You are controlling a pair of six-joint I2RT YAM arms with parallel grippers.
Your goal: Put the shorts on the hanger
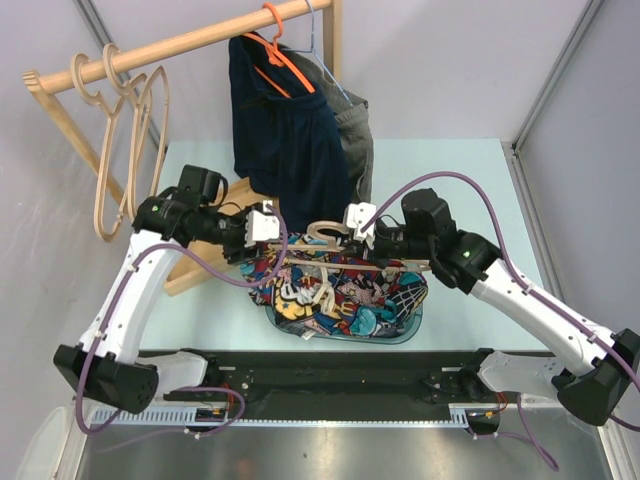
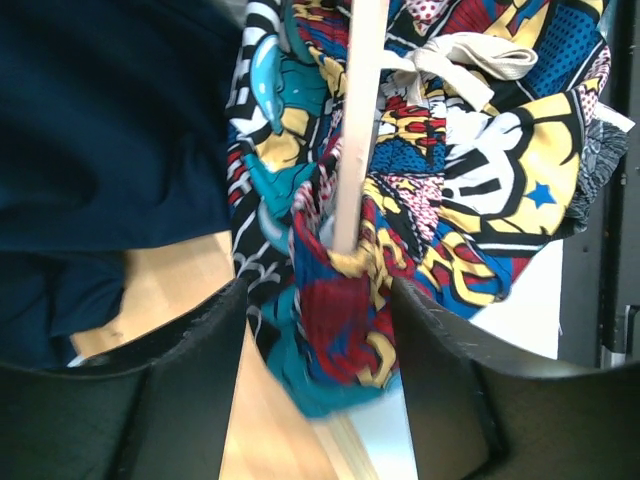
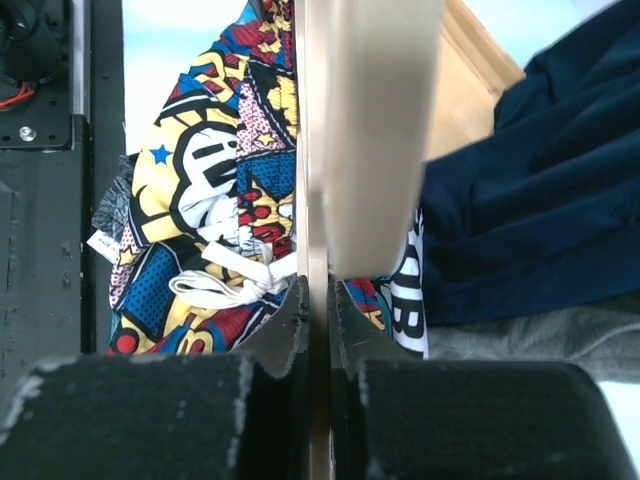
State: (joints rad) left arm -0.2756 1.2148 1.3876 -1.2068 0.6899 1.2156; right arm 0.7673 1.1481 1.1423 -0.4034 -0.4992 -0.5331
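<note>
The comic-print shorts (image 1: 345, 300) lie bunched on the table's middle, white drawstring on top. The beige wooden hanger (image 1: 330, 238) lies across them, hook toward the back. My right gripper (image 1: 365, 243) is shut on the hanger; in the right wrist view the thin bar (image 3: 318, 150) is pinched between the tips of that gripper (image 3: 318, 300). My left gripper (image 1: 275, 248) is open at the hanger's left end. In the left wrist view the bar (image 2: 358, 120) runs into bunched shorts fabric (image 2: 340, 320) that sits between the spread fingers (image 2: 440, 370).
A wooden rack rail (image 1: 190, 45) spans the back with spare wooden hangers (image 1: 120, 150) on the left. A navy garment (image 1: 285, 130) on an orange hanger and a grey cloth (image 1: 355, 140) hang just behind the grippers. The rack's wooden base (image 1: 200, 265) lies under the left arm.
</note>
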